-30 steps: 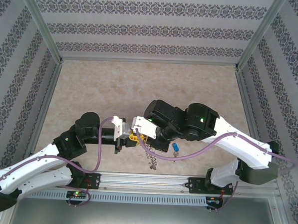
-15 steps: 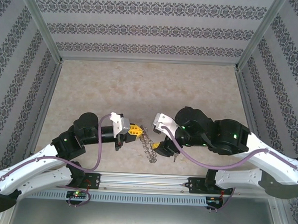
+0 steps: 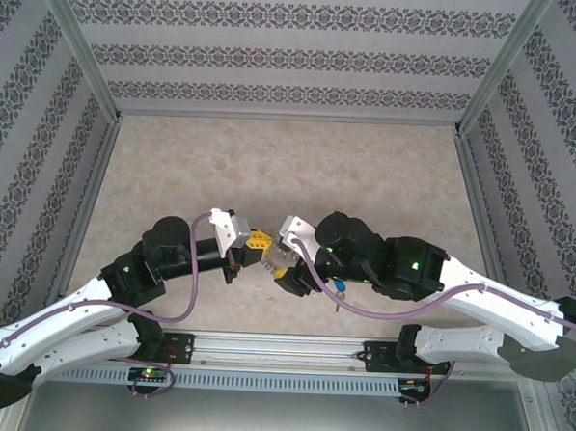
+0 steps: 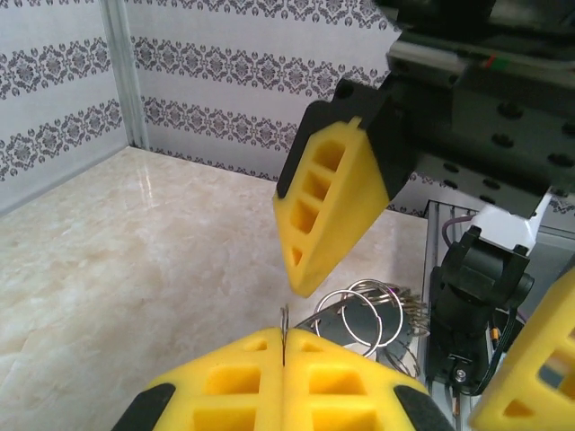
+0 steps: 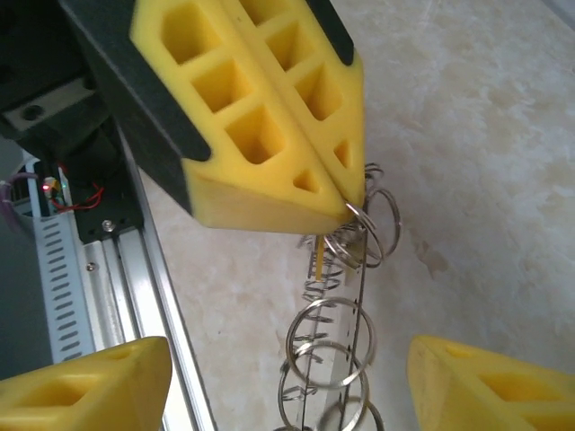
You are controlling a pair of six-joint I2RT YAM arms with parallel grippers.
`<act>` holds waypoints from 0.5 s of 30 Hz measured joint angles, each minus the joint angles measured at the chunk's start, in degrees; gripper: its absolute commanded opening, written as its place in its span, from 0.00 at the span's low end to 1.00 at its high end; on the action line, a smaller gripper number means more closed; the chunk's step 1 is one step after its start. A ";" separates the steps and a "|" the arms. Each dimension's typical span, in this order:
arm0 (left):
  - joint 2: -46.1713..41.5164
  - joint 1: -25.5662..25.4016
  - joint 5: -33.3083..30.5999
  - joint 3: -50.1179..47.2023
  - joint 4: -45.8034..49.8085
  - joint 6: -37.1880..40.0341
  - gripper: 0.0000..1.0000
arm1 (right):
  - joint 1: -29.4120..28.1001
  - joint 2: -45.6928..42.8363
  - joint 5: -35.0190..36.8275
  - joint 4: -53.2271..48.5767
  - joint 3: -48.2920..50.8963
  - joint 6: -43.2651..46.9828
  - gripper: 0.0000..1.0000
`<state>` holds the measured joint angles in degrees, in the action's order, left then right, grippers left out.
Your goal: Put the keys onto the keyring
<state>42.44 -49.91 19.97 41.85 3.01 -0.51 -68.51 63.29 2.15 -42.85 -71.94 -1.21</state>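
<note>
My left gripper is shut on the rim of the keyring, a flat grey plate fringed with wire loops. In the right wrist view the keyring hangs edge-on from those shut yellow fingers, and a thin yellow sliver shows among the loops. My right gripper is open, one finger on each side of the hanging ring, touching nothing. From above, the left gripper and right gripper meet nose to nose. A blue-capped key lies on the table, partly under the right arm.
The beige marble table stretches back to patterned walls. An aluminium rail runs along the near edge, close below the grippers.
The right gripper has opened and let go at the ring, swung off right, then come back to straddle it. The left gripper has moved slightly with the ring.
</note>
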 measured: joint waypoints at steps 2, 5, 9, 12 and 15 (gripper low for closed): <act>0.07 0.00 -0.39 0.04 0.00 0.00 0.00 | 0.68 0.17 0.26 1.05 1.20 0.07 0.59; 0.39 0.00 -0.79 0.13 0.02 -0.02 0.00 | 1.81 0.20 0.66 2.25 2.75 0.07 0.50; 0.96 0.00 -1.03 0.42 0.04 -0.02 0.00 | 2.93 0.17 0.90 3.69 4.39 0.17 0.36; 1.22 0.00 -1.03 0.66 0.07 -0.02 0.00 | 3.69 0.09 1.05 4.20 5.22 0.55 0.19; 1.68 0.00 -1.68 1.07 0.28 -0.02 0.00 | 3.98 -0.07 1.07 5.03 5.49 1.14 0.00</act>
<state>44.12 -49.91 18.28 42.92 3.29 -0.54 -64.53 63.22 3.22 -37.82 -66.46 -0.08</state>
